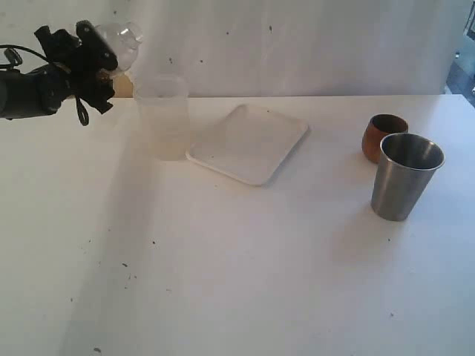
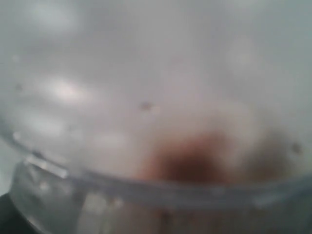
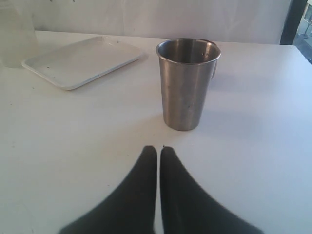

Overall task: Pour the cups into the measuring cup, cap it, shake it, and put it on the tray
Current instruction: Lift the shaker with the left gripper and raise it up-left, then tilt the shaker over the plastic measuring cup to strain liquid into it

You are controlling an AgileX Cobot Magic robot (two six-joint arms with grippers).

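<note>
Two cups stand at the frame's right: one steel tumbler [image 1: 407, 178], with one wooden cup [image 1: 382, 133] just behind it. One measuring cup [image 1: 162, 119] stands left of centre beside one white tray [image 1: 249, 141] on the desk [image 1: 223, 282]. Upper left, the left pincer [image 1: 110, 58] grips one clear cap [image 1: 122, 35], jaws spread wide. The right pincer [image 3: 158, 156] is closed and empty.

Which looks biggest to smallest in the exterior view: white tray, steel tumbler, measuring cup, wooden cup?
Largest: white tray
Tied: steel tumbler and measuring cup look alike; tumbler sits nearer.
Smallest: wooden cup, partly hidden.
</note>
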